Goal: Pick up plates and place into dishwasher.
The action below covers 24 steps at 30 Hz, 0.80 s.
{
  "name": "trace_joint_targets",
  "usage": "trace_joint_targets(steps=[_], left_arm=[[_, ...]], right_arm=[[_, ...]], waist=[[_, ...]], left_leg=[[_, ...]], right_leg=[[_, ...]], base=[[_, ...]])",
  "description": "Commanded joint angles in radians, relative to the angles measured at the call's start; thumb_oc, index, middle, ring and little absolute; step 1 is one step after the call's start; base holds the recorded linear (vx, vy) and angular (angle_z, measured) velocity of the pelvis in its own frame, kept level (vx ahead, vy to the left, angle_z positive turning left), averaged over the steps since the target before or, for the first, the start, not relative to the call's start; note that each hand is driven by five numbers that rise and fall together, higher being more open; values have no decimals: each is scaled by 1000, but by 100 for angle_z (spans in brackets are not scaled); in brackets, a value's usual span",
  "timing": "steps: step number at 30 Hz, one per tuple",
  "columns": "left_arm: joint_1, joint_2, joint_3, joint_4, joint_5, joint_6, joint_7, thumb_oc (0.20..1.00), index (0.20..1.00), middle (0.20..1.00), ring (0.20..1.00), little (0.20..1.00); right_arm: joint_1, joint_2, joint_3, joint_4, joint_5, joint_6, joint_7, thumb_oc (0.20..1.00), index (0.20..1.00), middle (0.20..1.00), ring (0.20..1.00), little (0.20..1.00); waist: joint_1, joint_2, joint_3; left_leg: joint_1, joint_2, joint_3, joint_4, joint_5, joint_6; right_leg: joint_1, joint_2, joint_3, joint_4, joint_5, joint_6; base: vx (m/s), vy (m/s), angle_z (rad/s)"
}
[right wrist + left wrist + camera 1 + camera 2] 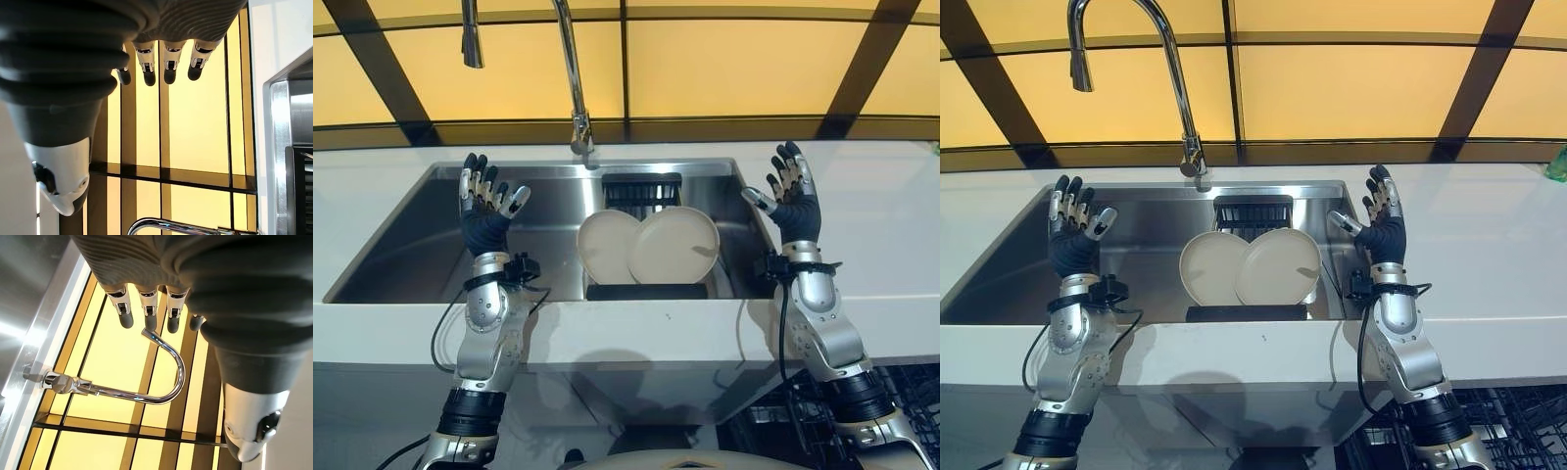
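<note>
Two cream plates (674, 245) (1212, 266) lean upright, overlapping, in a black rack (646, 291) inside the steel sink (421, 235). My left hand (482, 208) is raised over the sink's left part, fingers straight and spread, holding nothing. My right hand (793, 201) is raised at the sink's right rim, also open and empty. Both hands stand well apart from the plates, one on each side. In the wrist views the left fingers (146, 308) and the right fingers (168, 61) point up toward the window.
A tall curved chrome faucet (570, 78) (161, 382) rises behind the sink. A black drain basket (642, 188) sits behind the plates. White counter (891, 225) surrounds the sink. A dishwasher rack (911, 392) shows at the lower right, below the counter.
</note>
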Motion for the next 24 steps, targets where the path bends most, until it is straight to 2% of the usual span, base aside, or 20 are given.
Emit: trace_joint_targets(steps=[1,8,15,19,24], left_arm=[[-52,60,15,11,2,-24,-39,1000,1000,1000,1000,1000],[-53,66,13,5,16,-32,-68,1000,1000,1000,1000,1000],[-73,78,5,20,55,-2,-99,1000,1000,1000,1000,1000],[-79,103,1,27,80,20,-130,1000,1000,1000,1000,1000],[-104,138,8,48,102,9,-154,1000,1000,1000,1000,1000]], right_arm=[[-45,10,-57,-63,-10,-33,8,1000,1000,1000,1000,1000],[-34,13,-69,-60,-11,-47,7,1000,1000,1000,1000,1000],[-42,16,-59,-54,-17,-34,-5,1000,1000,1000,1000,1000],[-34,13,-59,-53,-16,-34,-3,1000,1000,1000,1000,1000],[-33,10,-57,-51,-13,-22,1,1000,1000,1000,1000,1000]], waist=[[12,-17,-33],[11,-19,-33],[11,-18,-36],[7,-17,-38],[-3,-13,-44]], left_leg=[[-4,-33,-24,65,-100,61],[5,-35,-19,56,-103,68],[9,-39,-18,51,-105,70],[15,-42,-13,47,-107,72],[18,-46,-2,44,-107,74]], right_leg=[[-79,47,-12,73,-6,-62],[-74,47,-10,76,-10,-59],[-70,43,-10,75,-11,-56],[-67,40,-7,73,-10,-53],[-69,35,0,70,-6,-48]], base=[[1,-7,-5],[11,-1,-2],[0,0,0],[0,0,0],[25,20,-2]])
